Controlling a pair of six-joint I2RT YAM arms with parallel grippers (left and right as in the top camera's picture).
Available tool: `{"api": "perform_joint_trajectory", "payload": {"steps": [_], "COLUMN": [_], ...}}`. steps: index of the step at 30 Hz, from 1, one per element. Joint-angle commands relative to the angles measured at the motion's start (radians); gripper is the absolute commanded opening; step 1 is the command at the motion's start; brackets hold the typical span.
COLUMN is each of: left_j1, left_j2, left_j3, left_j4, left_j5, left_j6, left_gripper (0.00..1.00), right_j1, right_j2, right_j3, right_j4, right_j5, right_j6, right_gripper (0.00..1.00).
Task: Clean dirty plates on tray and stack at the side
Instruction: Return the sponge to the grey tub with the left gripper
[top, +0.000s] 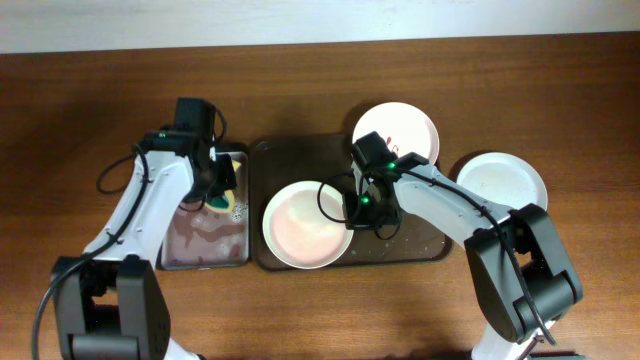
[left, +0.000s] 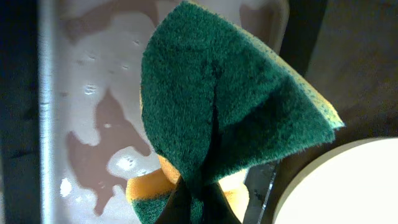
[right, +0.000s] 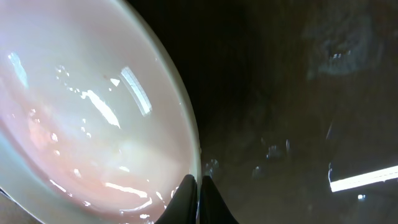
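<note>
On the brown tray (top: 425, 245), right gripper (right: 199, 191): clamped on the right rim of a pale wet plate (top: 305, 225).
Left gripper (left: 194, 202): pinching a green sponge (left: 230, 106) over the grey tray (top: 205, 248).
Red-streaked plate (top: 395, 130): overlapping the brown tray's far edge.
White plate (top: 502, 180): on the table (top: 100, 80), right of the brown tray.
</note>
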Motion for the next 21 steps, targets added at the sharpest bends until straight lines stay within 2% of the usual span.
{"api": "perform_joint_trajectory", "payload": {"steps": [1,3,6,9,11,17,21], "left_j1": [0.005,0.005,0.005,0.005,0.005,0.005,0.005], "left_j2": [-0.006,-0.006,-0.006,-0.006,-0.006,-0.006,-0.006], "left_j3": [-0.090,-0.132,-0.204,-0.258,-0.270,-0.270,-0.270], "left_j4": [0.069,0.122,0.203,0.251,0.256,0.269,0.270], "left_j5": [0.040,0.010,-0.015,-0.015,-0.016,-0.015,-0.015], "left_j6": [0.057,0.057,0.056,0.056,0.053,0.053,0.053], "left_gripper": [0.00,0.00,0.10,0.36,0.47,0.54,0.54], "right_j1": [-0.006,-0.006,-0.006,-0.006,-0.006,-0.005,-0.005], "right_j2": [-0.003,-0.003,-0.008,-0.029,-0.044,-0.087,-0.105], "right_j3": [0.004,0.016,0.063,0.124,0.169,0.280,0.286], "right_j4": [0.033,0.057,0.042,-0.018,-0.071,-0.250,-0.272], "right_j5": [0.048,0.082,0.136,0.214,0.267,0.426,0.444], "right_j6": [-0.003,-0.004,-0.005,-0.032,-0.072,-0.140,-0.143], "right_gripper": [0.04,0.04,0.04,0.04,0.04,0.04,0.04]}}
